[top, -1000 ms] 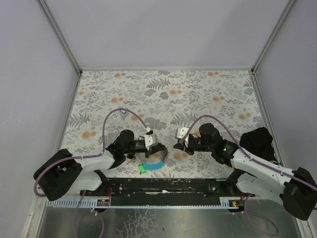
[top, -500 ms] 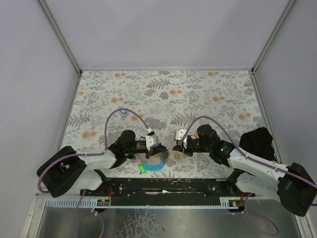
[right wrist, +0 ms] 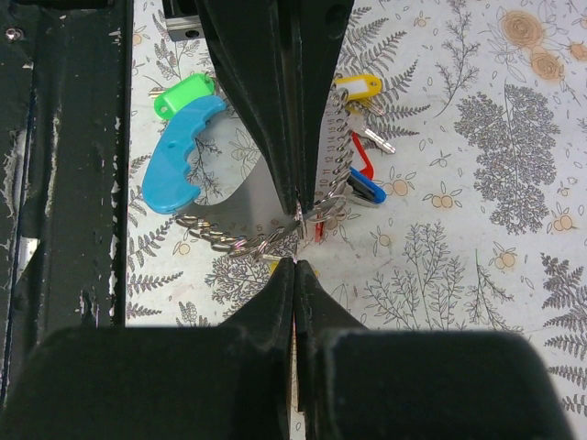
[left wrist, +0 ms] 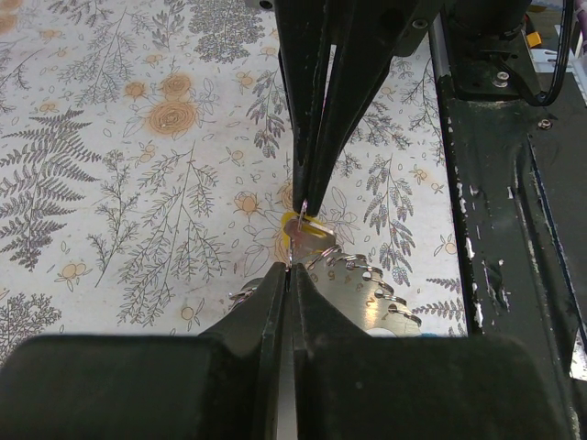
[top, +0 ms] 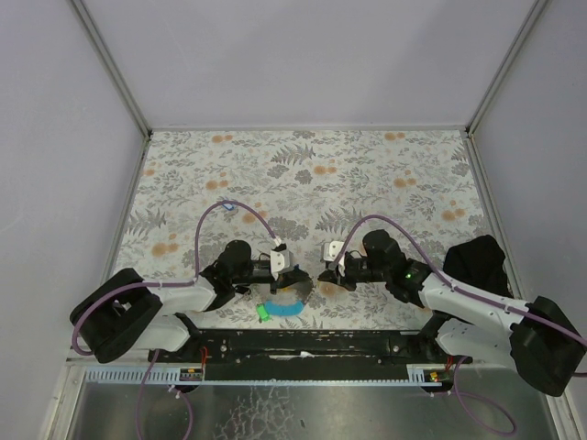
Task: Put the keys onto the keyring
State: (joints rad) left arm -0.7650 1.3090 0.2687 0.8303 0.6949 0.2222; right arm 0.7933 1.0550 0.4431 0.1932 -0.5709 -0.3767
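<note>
Two robot arms are meeting tip to tip over the floral-patterned table (top: 367, 174), near its near edge. The left gripper (left wrist: 287, 270) and the right gripper (right wrist: 294, 264) are both pressing their black fingers together, pointing at each other just above the thin silvery coiled keyring (right wrist: 225, 240). Whether either is pinching metal cannot be told. The keyring is lying flat between the arms, its light-blue curved plastic strap (right wrist: 179, 165) and grey tag (right wrist: 248, 197) on the near side. Small metal keys with yellow, red, blue and green plastic caps (right wrist: 358, 87) are fanning out around it.
</note>
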